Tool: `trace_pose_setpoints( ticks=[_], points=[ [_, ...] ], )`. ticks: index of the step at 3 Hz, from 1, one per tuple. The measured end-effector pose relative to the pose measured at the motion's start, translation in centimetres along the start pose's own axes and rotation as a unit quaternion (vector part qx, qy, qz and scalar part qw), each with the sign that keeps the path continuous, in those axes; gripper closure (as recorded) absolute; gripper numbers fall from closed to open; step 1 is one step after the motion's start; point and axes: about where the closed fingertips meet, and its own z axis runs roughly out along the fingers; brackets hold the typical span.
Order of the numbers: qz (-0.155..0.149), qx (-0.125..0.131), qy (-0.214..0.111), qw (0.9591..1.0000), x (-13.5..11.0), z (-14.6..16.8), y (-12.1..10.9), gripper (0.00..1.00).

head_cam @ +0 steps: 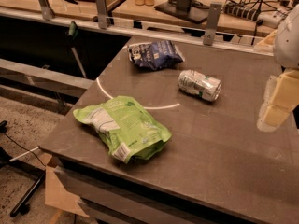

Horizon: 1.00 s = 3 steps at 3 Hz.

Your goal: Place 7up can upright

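Note:
The 7up can (199, 85), silvery-white with green markings and slightly dented, lies on its side on the dark grey table (224, 143), right of centre. My gripper (276, 107) hangs at the right edge of the camera view, to the right of the can and well apart from it. It holds nothing that I can see.
A light-green chip bag (125, 127) lies near the table's front left corner. A dark-blue chip bag (154, 54) lies at the back, left of the can. A glass rail with metal posts (212, 17) runs behind the table. The floor drops off to the left.

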Motion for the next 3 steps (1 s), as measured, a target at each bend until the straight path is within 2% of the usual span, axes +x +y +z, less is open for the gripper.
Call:
trace_pose_setpoints(
  ticks=[1,2,3],
  points=[
    [0.000,0.000,0.000,1.0000,0.0,0.0,0.0,0.00],
    [0.013,-0.006,0.028,0.9995,-0.8,1.0,-0.7,0.00],
    [0.046,-0.017,0.090,0.9948,-2.6,5.0,-2.8,0.00]
  ],
)
